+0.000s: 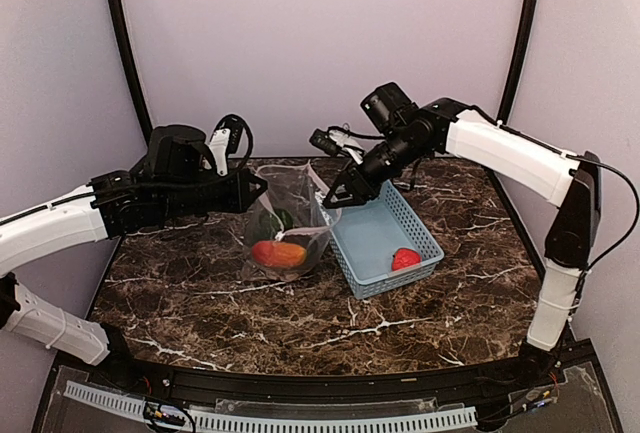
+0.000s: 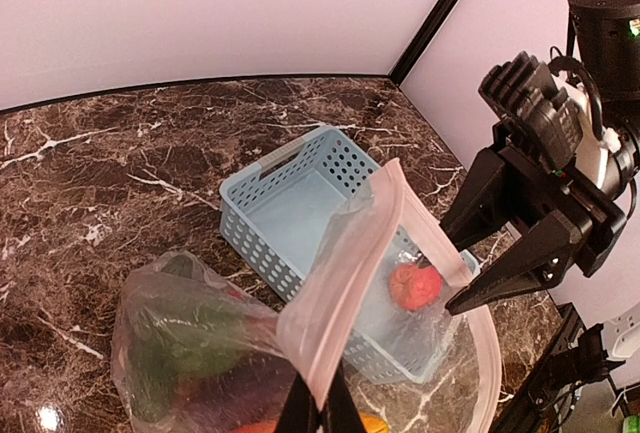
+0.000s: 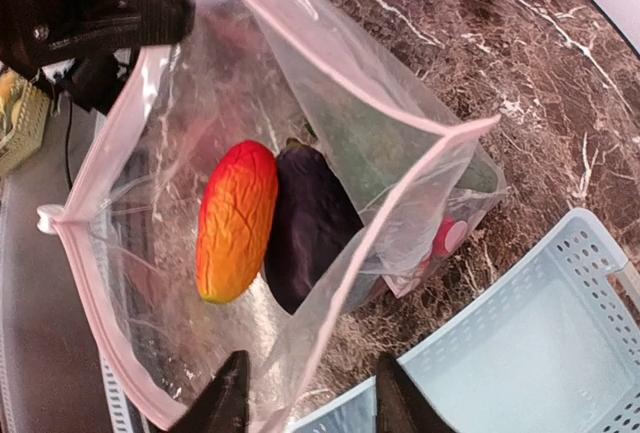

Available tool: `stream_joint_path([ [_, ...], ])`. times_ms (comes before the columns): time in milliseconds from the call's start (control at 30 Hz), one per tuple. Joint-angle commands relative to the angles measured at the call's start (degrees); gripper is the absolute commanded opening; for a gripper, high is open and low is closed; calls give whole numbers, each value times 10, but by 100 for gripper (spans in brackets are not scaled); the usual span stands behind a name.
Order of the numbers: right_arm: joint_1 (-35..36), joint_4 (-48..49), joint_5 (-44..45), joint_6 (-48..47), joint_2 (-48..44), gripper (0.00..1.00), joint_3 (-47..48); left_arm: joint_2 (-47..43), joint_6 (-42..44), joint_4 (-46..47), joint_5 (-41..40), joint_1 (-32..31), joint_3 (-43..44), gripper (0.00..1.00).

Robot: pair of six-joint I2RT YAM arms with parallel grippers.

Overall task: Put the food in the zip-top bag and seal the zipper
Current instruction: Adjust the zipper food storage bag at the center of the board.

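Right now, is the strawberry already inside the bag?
No, the strawberry lies in the blue basket, outside the bag.

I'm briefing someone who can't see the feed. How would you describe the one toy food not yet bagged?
On the dark marble table, look right of the clear bag to the light blue lattice basket. In its near right corner lies a red strawberry, the only thing in the basket; the other toys are inside the bag.

The mango (image 3: 237,221) is orange and yellow, the eggplant (image 3: 310,228) dark purple, the basket (image 1: 380,284) light blue, the table (image 1: 200,303) brown with white veins.
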Motion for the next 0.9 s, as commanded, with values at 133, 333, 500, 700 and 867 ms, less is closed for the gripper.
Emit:
stream_joint_path([
  [133, 3, -10, 8, 23, 1, 4, 62, -13, 22, -10, -8, 3, 8, 1],
  [333, 4, -1, -3, 34, 9, 2, 87, -16, 65, -52, -21, 4, 37, 1],
  [500, 3, -8, -15, 35, 27, 3, 92, -25, 64, -47, -19, 4, 34, 1],
  [700, -3, -26, -27, 19, 19, 28, 120, -23, 64, -34, -18, 4, 30, 1],
  [867, -27, -28, -36, -24, -23, 55, 126, -5, 62, -33, -3, 4, 35, 1],
])
